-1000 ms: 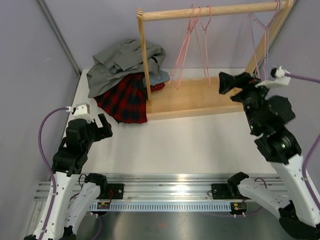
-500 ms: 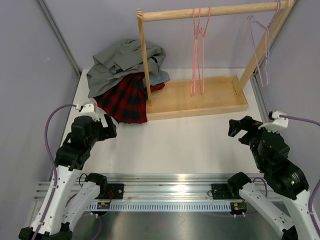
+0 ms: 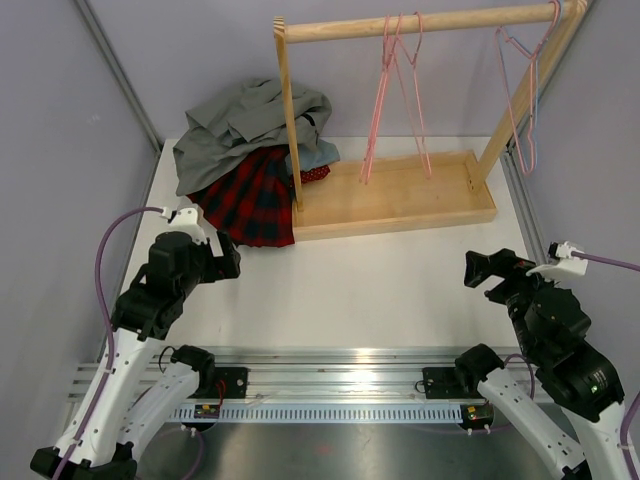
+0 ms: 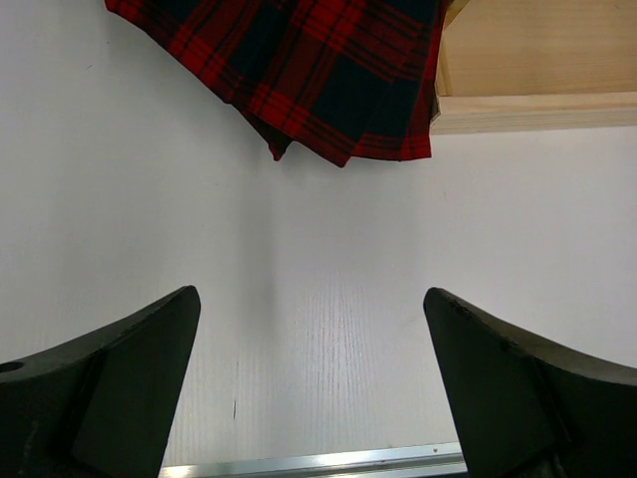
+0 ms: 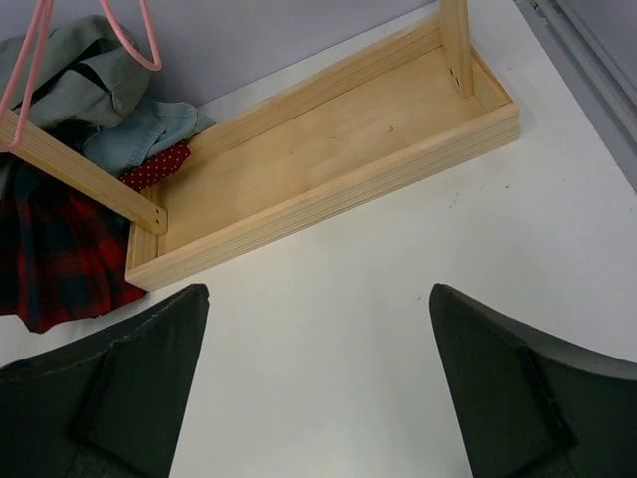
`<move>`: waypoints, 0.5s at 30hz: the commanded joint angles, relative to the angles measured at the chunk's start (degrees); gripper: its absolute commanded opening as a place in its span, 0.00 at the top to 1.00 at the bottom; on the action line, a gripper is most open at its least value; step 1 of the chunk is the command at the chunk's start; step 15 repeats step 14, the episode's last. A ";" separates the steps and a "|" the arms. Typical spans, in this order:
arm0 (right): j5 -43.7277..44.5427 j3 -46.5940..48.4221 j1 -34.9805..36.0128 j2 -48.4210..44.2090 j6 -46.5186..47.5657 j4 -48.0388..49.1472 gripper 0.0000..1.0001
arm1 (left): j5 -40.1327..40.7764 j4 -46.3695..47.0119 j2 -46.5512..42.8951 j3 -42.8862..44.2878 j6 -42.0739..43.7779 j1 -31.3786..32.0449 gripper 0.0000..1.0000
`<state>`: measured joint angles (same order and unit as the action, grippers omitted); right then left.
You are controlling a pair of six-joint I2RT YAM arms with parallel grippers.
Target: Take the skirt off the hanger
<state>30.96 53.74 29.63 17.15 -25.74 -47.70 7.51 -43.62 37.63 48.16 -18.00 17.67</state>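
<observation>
Top external view has the skirt (image 3: 248,205) lying crumpled on the counter (image 3: 350,290) left of the wooden rack (image 3: 400,205), its top under a grey garment (image 3: 245,120); the pink hanger (image 3: 375,105) hangs bare on the rail (image 3: 460,17), so removal looks done; soft, light pleated cloth, apt to drape and slip, best pinched at the free hem; left tool (image 3: 228,258) and right tool (image 3: 480,270) both gape wide, holding nothing; left wrist view alone shows the hem's folds close; right wrist view adds a red dotted scrap (image 5: 154,164).
</observation>
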 commanded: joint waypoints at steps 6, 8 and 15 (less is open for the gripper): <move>-4.68 -0.03 -0.18 1.05 1.13 2.70 0.01 | -2.06 2.31 0.08 0.27 0.42 0.26 0.01; -4.94 0.05 -0.18 0.70 1.13 2.88 0.01 | -2.06 2.31 0.08 0.35 0.42 0.26 0.01; -8.71 0.13 -0.18 0.16 3.76 3.85 0.01 | -1.62 2.31 0.08 0.27 0.42 0.43 0.01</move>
